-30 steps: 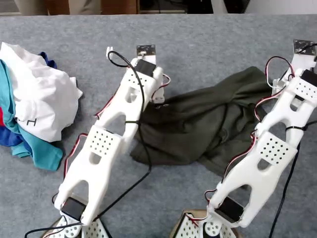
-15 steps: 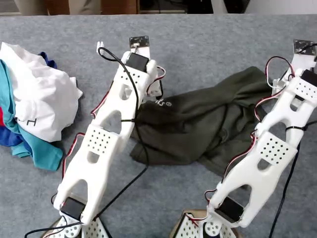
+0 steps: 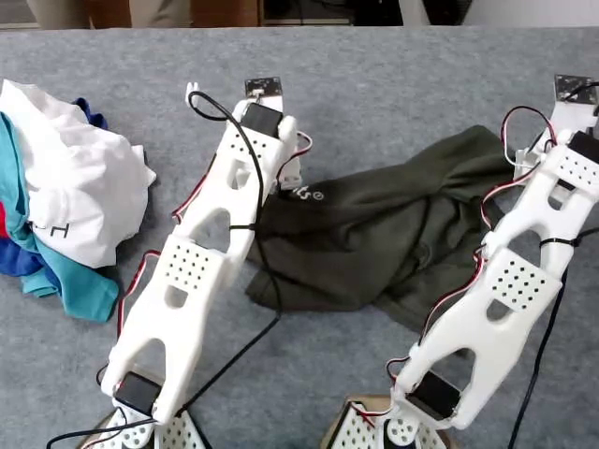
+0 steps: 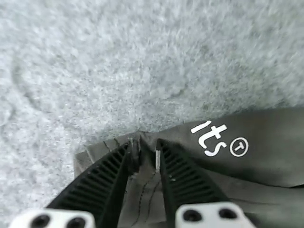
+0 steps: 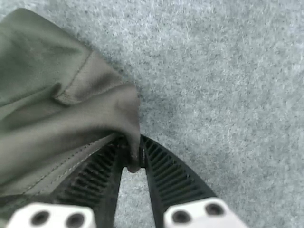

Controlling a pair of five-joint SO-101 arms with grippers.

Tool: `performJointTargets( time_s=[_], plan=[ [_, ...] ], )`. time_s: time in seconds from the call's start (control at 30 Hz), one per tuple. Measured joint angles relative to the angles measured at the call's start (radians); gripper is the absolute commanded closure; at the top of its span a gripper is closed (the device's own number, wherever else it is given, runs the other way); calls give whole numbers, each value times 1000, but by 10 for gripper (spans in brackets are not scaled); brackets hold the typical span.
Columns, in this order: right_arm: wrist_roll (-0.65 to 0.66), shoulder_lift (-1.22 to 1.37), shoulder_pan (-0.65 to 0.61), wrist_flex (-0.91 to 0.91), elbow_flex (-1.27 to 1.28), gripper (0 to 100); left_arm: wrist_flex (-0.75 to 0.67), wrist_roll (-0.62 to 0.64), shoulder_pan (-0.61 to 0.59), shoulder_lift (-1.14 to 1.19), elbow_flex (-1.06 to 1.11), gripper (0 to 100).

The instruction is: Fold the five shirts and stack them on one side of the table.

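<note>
A dark olive shirt (image 3: 393,224) was seen lying crumpled and unfolded on the grey desk (image 3: 421,75), stretched from about the middle toward the right edge; white lettering was carried on it near the corner that faced the left edge. The left end effector (image 4: 145,154) was found pinching that corner; its ribbed black fingers (image 4: 110,175) were drawn almost together, with a thin hem of the cloth caught between them. The right end effector (image 5: 134,159) was found pinching the opposite end of the same shirt, close to the right edge; a rounded fold of olive cloth was clamped between its fingers, and a stitched hem was seen just beside them. Both arms were extended from the near edge toward the far edge, one on each side of the shirt. At the left edge, well apart from the olive shirt, a loose heap was seen; a white shirt (image 3: 75,187) was laid uppermost, with a teal shirt (image 3: 70,281) and a blue shirt (image 3: 14,257) bunched under it.
</note>
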Motion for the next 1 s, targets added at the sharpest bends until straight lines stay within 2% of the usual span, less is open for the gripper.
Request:
performJointTargets(
  time_s=[0.3, 0.47, 0.6, 0.73, 0.9, 1.0],
  plan=[
    [0, 0, 0, 0, 0, 996, 0, 5, 3, 0, 0, 918],
    [0, 0, 0, 0, 0, 996, 0, 5, 6, -14, 3, 806],
    [0, 0, 0, 0, 0, 996, 0, 5, -14, -52, 3, 798],
    [0, 0, 0, 0, 0, 996, 0, -63, -35, -100, 49, 798],
    [0, 0, 0, -15, 0, 996, 0, -166, -34, -160, 209, 798],
    [0, 0, 0, -15, 0, 996, 0, -183, -34, -189, 299, 798]
  ],
)
